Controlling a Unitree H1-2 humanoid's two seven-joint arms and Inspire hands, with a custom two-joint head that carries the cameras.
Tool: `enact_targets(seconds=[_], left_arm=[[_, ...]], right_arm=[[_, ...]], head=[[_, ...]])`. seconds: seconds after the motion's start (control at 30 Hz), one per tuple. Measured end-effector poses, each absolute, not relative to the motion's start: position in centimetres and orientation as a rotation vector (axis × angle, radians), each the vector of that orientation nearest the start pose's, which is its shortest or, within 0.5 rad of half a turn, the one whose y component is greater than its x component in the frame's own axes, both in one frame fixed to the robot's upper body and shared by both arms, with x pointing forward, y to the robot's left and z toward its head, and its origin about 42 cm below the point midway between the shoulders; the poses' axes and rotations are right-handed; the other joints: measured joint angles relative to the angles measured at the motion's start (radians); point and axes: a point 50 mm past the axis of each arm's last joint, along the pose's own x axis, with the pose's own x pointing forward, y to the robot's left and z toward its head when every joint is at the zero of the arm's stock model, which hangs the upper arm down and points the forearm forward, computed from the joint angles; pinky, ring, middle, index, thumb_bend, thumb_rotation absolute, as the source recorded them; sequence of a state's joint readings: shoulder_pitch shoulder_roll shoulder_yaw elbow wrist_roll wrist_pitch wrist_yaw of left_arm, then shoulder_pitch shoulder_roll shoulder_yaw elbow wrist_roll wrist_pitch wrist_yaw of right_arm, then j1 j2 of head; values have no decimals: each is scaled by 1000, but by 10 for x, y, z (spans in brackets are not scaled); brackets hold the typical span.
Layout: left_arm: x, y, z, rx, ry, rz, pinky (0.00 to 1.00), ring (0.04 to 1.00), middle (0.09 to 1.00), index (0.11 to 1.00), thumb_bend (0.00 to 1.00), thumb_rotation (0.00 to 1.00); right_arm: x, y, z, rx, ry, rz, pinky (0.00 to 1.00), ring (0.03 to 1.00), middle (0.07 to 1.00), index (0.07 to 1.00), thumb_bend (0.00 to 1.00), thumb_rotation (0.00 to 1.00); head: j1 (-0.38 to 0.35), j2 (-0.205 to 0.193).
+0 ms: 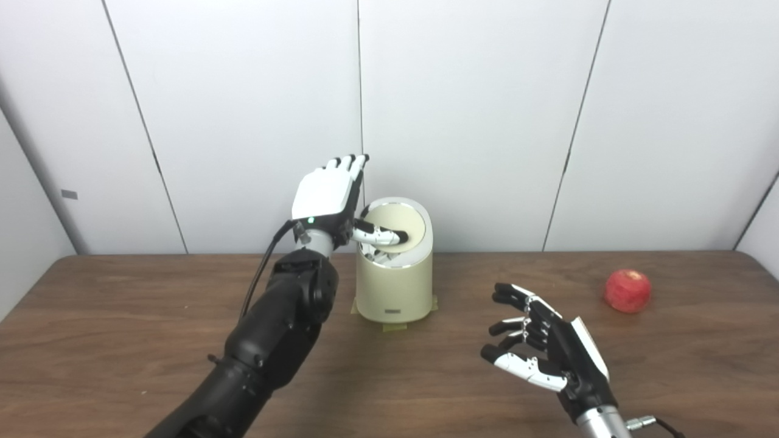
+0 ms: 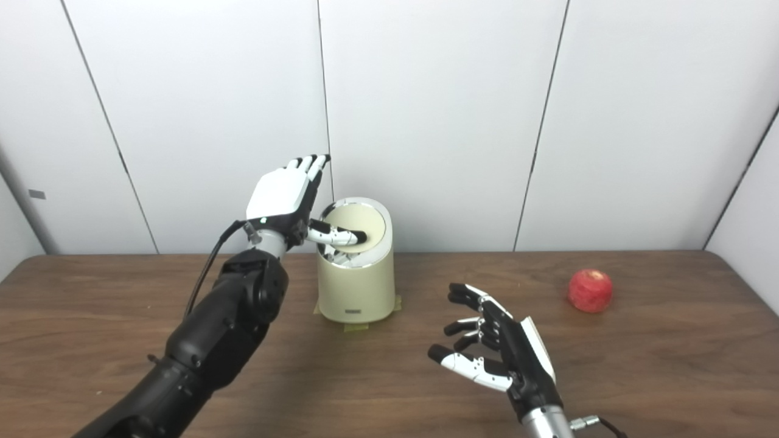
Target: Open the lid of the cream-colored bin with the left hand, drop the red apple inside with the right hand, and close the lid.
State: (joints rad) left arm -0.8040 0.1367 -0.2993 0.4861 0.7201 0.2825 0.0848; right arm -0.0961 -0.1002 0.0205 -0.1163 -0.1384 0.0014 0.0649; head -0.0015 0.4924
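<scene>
A cream-colored bin (image 1: 394, 286) stands at the back middle of the wooden table (image 1: 122, 340). Its round lid (image 1: 401, 222) is shut, its near edge flush so no gap shows beneath. My left hand (image 1: 328, 198) is beside the bin's left top, fingers pointing up and apart, with its thumb lying across the lid. The red apple (image 1: 627, 291) rests on the table far to the right. My right hand (image 1: 541, 347) hovers open above the table, right of the bin and left of the apple, holding nothing.
Strips of tape (image 1: 395, 327) hold the bin's base to the table. White wall panels (image 1: 475, 121) stand close behind the bin. The left forearm (image 1: 268, 340) reaches in over the table's left half.
</scene>
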Motion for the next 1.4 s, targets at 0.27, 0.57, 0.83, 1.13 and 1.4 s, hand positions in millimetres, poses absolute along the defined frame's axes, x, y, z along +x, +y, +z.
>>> enact_targets(seconds=[0.27, 0.57, 0.83, 1.13, 1.4], left_arm=[[491, 163, 246, 686, -217, -3, 764, 930, 970, 976, 712, 308], [447, 187, 228, 468, -257, -22, 682, 832, 860, 876, 686, 248], [392, 221, 196, 289, -212, -4, 706, 761, 796, 821, 699, 203], [352, 231, 155, 204, -169, -36, 650, 726, 775, 821, 727, 270], [339, 231, 145, 152, -209, -83, 617, 705, 770, 812, 717, 219]], right_arm=[[312, -225, 151, -247, -191, 101, 467, 602, 808, 801, 614, 360], [312, -224, 150, -250, -188, 109, 458, 593, 805, 796, 614, 360], [313, -224, 150, -252, -189, 108, 460, 596, 806, 797, 607, 350], [313, -228, 150, -239, -188, 97, 467, 602, 801, 796, 628, 259], [314, -233, 154, -231, -183, 87, 478, 632, 807, 807, 764, 220]], head=[[3, 2], [6, 2], [12, 3], [-8, -2], [-87, -24]])
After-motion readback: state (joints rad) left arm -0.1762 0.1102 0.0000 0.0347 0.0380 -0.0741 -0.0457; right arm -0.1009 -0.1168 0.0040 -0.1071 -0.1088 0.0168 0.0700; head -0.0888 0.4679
